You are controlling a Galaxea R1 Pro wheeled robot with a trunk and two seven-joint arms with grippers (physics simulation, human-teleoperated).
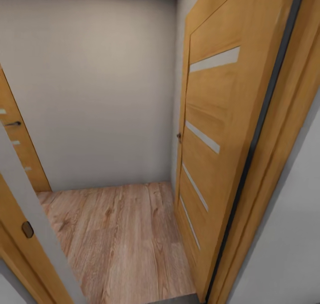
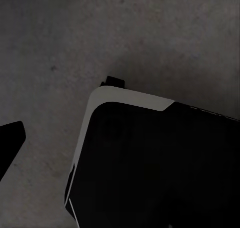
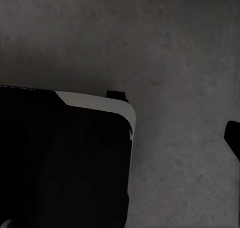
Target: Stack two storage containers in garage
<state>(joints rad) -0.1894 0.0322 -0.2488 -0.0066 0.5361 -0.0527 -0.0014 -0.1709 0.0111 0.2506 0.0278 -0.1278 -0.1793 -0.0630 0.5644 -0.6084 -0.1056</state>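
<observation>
Where the left wrist camera looks down, a single dark fingertip (image 2: pixel 11 140) juts in at the frame's edge, so whether the left jaws are apart or together cannot be told. Below that fingertip spreads the floor (image 2: pixel 55 42), dark grey speckled concrete, and beside it sits the robot's base (image 2: pixel 150 163), a black body with a pale grey rounded corner. On the right wrist camera, one dark fingertip (image 3: pixel 233 135) shows at the edge in the same way, and the right jaws' state cannot be told either; nothing is seen between or against either fingertip. Beyond it lie the same grey concrete and the base's other rounded corner.

Further out, the head camera faces a narrow passage: a light wood plank floor (image 1: pixel 120 237), a plain pale wall (image 1: pixel 93 86) straight ahead, an open wooden door (image 1: pixel 218 130) with pale horizontal strips on the right, and another wooden door (image 1: pixel 18 148) with a dark handle on the left.
</observation>
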